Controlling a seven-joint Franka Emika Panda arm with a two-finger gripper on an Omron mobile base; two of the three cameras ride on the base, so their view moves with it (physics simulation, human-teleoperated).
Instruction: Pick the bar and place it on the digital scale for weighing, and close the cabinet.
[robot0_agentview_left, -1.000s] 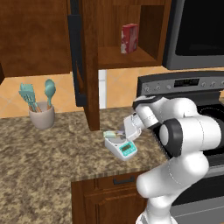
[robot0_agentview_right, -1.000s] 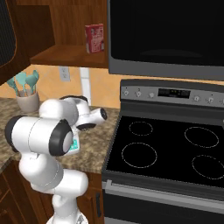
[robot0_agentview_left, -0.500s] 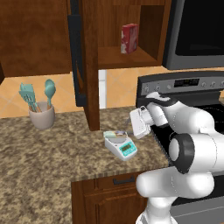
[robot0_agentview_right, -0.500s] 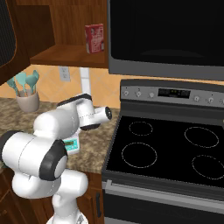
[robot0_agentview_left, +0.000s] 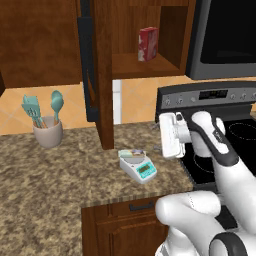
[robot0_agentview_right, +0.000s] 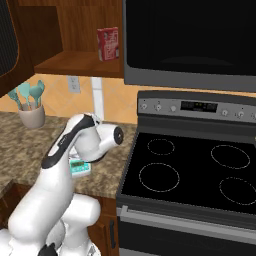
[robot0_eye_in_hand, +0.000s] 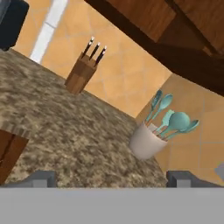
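The gripper (robot0_agentview_left: 167, 136) hangs over the counter's right end beside the stove, its fingers (robot0_eye_in_hand: 41, 178) spread wide and holding nothing. Just to its left and lower, the digital scale (robot0_agentview_left: 137, 165) already carries the bar (robot0_agentview_left: 132, 153), small, flat and pale, on its plate (so that step looks done). Farther left and back, the cabinet (robot0_agentview_left: 102, 75) door stands open, edge-on, its black handle (robot0_agentview_left: 87, 65) running vertically; the closing push would probably start there.
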